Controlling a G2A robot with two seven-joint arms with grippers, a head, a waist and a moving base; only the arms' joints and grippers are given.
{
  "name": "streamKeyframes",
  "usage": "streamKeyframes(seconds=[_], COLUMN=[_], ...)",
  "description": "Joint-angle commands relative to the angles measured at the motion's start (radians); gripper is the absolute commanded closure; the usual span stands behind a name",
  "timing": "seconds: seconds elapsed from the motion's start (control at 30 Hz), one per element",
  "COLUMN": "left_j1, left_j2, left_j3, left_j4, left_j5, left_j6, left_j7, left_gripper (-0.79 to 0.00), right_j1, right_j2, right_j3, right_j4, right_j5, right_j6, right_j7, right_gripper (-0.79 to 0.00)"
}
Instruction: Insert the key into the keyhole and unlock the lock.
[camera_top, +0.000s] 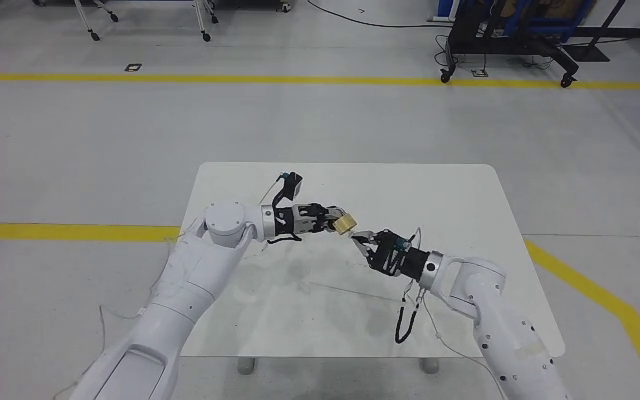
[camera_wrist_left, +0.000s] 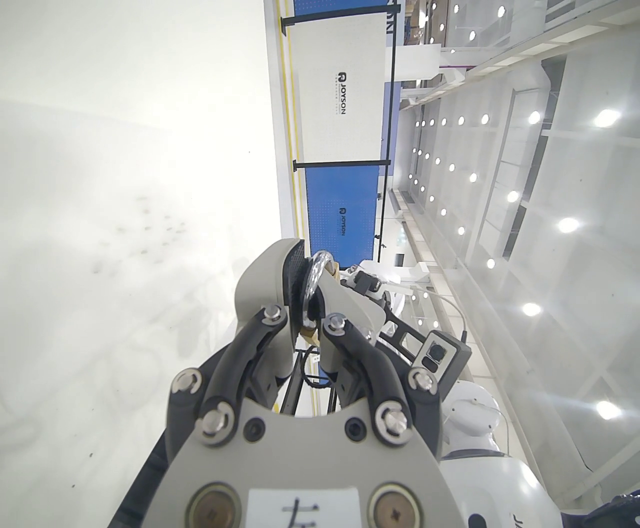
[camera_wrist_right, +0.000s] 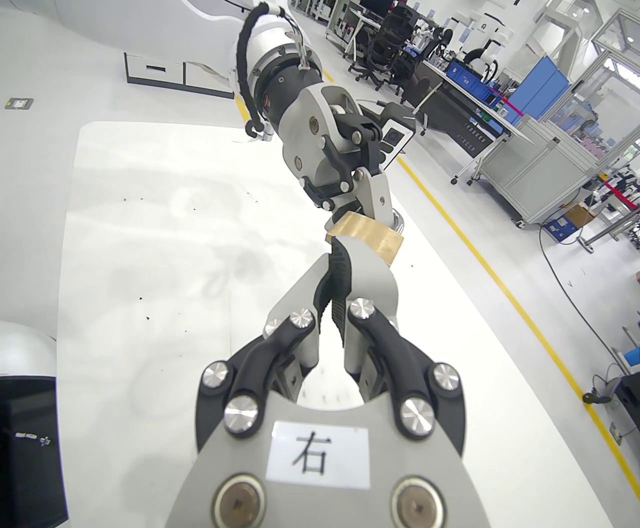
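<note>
**Op A:** White table lies well below. My right gripper is pinched tight, and I judge the key sits inside it. Its tips touch the brass block padlock.

**Op B:** And beyond it?

**Op A:** My left gripper clamps the padlock's shackle end. I'd line up squarely, push gently, then twist.

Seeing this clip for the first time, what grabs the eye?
Two arms meet above the middle of the white table. The left gripper holds a brass lock in shut jaws; the right gripper, jaws shut too, has its tips right at the lock.
</note>
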Motion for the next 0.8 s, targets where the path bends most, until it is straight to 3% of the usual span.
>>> streamKeyframes(seconds=[0.0,0.3,0.33,0.47,0.67,0.77], left_j1=[0.000,-0.002,-0.002,-0.002,-0.002,-0.003], left_j2=[-0.001,-0.003,-0.003,-0.004,-0.006,-0.007], left_j3=[0.003,-0.002,-0.002,-0.002,-0.002,-0.001], left_j4=[0.001,0.012,0.014,0.019,0.028,0.030], left_j5=[-0.003,-0.016,-0.017,-0.020,-0.028,-0.031], left_j6=[-0.003,0.003,0.009,0.027,0.067,0.089], left_j7=[-0.004,0.028,0.034,0.050,0.076,0.083], left_gripper=[0.000,0.000,0.000,0.000,0.000,0.000], right_j1=[0.005,-0.041,-0.053,-0.085,-0.123,-0.131], right_j2=[0.001,0.013,0.014,0.018,0.019,0.017], right_j3=[-0.003,0.020,0.024,0.021,-0.033,-0.079], right_j4=[0.003,-0.056,-0.067,-0.108,-0.181,-0.208], right_j5=[0.004,-0.043,-0.061,-0.113,-0.258,-0.348], right_j6=[0.003,0.047,0.060,0.109,0.204,0.262], right_j7=[0.006,-0.032,-0.031,-0.009,0.034,0.081], right_gripper=[0.000,0.000,-0.068,-0.065,-0.228,-0.228])
